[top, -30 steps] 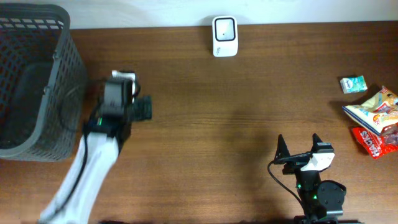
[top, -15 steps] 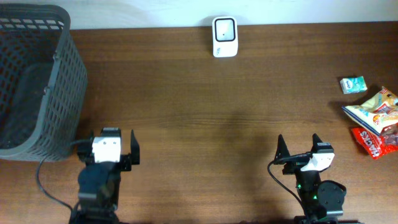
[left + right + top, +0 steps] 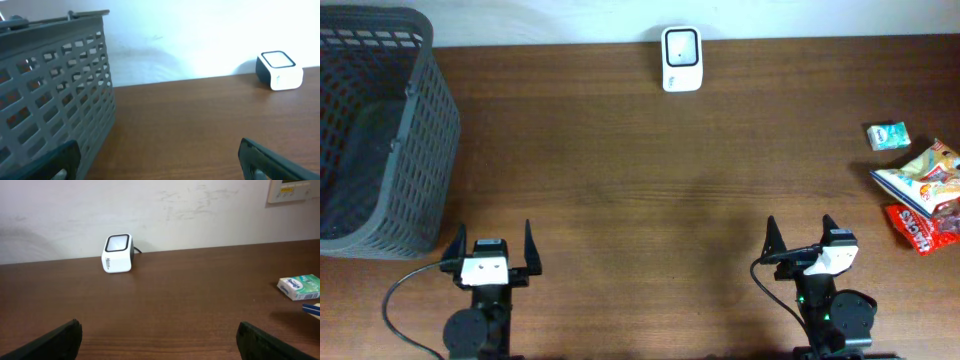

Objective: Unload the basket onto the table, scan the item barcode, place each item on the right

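Observation:
The white barcode scanner [image 3: 681, 58] stands at the table's far edge, and both wrist views show it too, the scanner [image 3: 280, 71] at the left one's right side and the scanner [image 3: 119, 253] left of centre in the right one. Possible items lie at the right edge: a small green box [image 3: 888, 136], the same box [image 3: 300, 287], a yellow snack bag [image 3: 920, 178] and a red packet [image 3: 918, 228]. A barcode shows on the small green box. My left gripper [image 3: 493, 242] sits open and empty at the front left. My right gripper [image 3: 799, 230] is open and empty at the front right.
A tall dark grey mesh basket [image 3: 375, 130] takes up the far left corner, and its wall [image 3: 50, 85] fills the left of the left wrist view. A pale wall runs behind the table.
My left arm has drawn back from beside the basket to the front edge, and its gripper now points at the far wall. The right arm has not moved.

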Controlling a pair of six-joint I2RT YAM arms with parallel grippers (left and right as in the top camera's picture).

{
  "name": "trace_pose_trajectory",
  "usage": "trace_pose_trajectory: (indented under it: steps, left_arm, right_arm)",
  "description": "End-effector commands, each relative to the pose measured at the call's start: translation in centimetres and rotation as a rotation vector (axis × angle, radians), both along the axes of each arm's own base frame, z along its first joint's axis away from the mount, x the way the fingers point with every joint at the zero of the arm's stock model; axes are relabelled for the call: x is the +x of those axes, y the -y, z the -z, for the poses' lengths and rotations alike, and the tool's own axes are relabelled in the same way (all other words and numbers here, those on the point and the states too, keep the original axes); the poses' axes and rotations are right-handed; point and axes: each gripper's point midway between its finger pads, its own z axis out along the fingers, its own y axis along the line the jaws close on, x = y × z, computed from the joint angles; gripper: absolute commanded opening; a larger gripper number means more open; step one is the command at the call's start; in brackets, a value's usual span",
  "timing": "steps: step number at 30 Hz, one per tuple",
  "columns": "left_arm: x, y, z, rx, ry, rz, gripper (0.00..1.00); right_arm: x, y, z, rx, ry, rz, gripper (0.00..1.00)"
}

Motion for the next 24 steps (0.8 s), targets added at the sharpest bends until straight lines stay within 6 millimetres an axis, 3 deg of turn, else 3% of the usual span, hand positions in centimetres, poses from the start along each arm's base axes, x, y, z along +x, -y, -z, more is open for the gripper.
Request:
trace_pose_trajectory:
  steps: [1,7,12,15,19,24]
  left_arm:
    - [0.3,0.2,0.9,0.001,0.034,0.016,0.99]
    - [0.4,0.2,0.6,-0.019,0.064,0.015,0.99]
    - [0.3,0.0,-0.8,-0.017,0.124,0.003,0.99]
    - [0.3,-1.0,0.0,-0.068,0.093,-0.056,0.99]
    - [0.1,-2.2,3.0,-0.2,-0.009,-0.136,0.99]
    - [0.1,-2.2,3.0,-0.199,-0.008,-0.133,0.99]
  right_arm:
    - [0.0,0.1,0.2,0.001,-0.002,0.001,0.98]
    - [0.0,0.1,0.2,0.001,-0.002,0.001,0.98]
    - [0.0,0.1,0.2,0.001,-0.002,0.001,0.98]
    - [0.0,0.1,0.2,0.001,-0.002,0.001,0.98]
    - [0.0,0.1,0.2,0.001,-0.002,0.001,0.98]
    - [0.0,0.1,0.2,0.001,-0.002,0.001,0.98]
